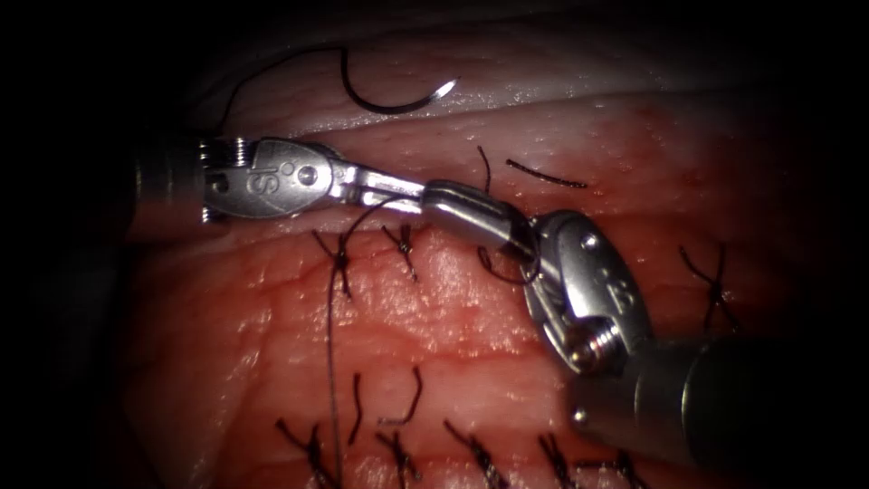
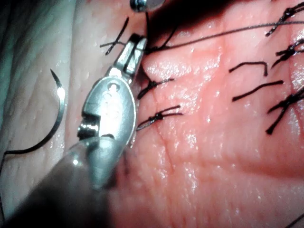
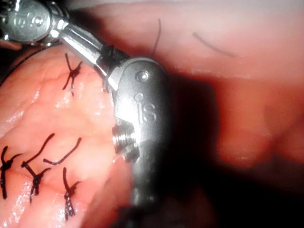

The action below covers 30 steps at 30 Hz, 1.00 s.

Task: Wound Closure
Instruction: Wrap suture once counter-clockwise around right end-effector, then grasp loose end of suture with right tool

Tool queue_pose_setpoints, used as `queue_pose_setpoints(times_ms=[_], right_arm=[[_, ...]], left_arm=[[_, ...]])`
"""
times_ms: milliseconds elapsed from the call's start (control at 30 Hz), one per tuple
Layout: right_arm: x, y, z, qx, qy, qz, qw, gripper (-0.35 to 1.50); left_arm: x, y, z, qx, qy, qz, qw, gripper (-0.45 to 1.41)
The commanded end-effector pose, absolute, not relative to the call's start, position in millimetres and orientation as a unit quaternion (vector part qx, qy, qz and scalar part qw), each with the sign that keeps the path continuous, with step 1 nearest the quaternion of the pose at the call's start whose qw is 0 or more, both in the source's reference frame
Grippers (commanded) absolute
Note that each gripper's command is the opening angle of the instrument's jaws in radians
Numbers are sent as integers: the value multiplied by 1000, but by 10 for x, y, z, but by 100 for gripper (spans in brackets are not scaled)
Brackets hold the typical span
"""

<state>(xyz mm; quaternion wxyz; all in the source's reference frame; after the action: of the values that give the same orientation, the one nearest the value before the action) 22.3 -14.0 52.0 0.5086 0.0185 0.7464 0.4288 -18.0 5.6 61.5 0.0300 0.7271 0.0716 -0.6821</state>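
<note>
Needle (image 1: 396, 101) lies free on tissue (image 1: 453, 308); left tool (image 1: 398, 187) and right tool (image 1: 453, 197) both clamp thread (image 1: 331, 362).

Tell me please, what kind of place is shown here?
Probably a surgical training bench, not an operating room. The tissue is a slab carrying several knotted stitches. A curved needle lies free on it, while the left tool and right tool meet at the thread.

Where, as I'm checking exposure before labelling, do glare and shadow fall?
Endoscope view: dark edges, glare on left tool and right tool, tips meeting at thread, grip unclear; needle lies free on tissue. Left wrist view: glare on its tool. Right wrist view: shadow beside its tool.
</note>
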Motion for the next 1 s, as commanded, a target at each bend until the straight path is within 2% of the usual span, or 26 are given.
queue_pose_setpoints(times_ms=[33,133,267,467,600,633,800,900,1000], right_arm=[[234,-137,521,23,747,441,497,-35],[238,-137,520,52,736,481,474,-35],[239,-139,518,71,682,575,446,-35],[238,-145,516,24,587,622,518,-35],[242,-153,516,-3,549,640,538,-8],[243,-155,516,-10,542,642,542,5],[245,-169,515,-58,504,665,547,7],[244,-173,518,-75,494,678,540,15],[242,-178,523,-77,482,697,526,10]], left_arm=[[-187,55,623,727,70,-682,32,-45],[-191,51,627,725,72,-684,29,-45],[-195,42,632,724,72,-685,30,-45],[-198,32,630,722,74,-687,27,-45],[-198,36,624,723,76,-686,24,-45],[-198,37,623,723,76,-686,23,-45],[-197,45,618,724,79,-685,19,-45],[-197,47,618,724,82,-685,16,-45],[-199,47,619,723,80,-686,15,-45]])
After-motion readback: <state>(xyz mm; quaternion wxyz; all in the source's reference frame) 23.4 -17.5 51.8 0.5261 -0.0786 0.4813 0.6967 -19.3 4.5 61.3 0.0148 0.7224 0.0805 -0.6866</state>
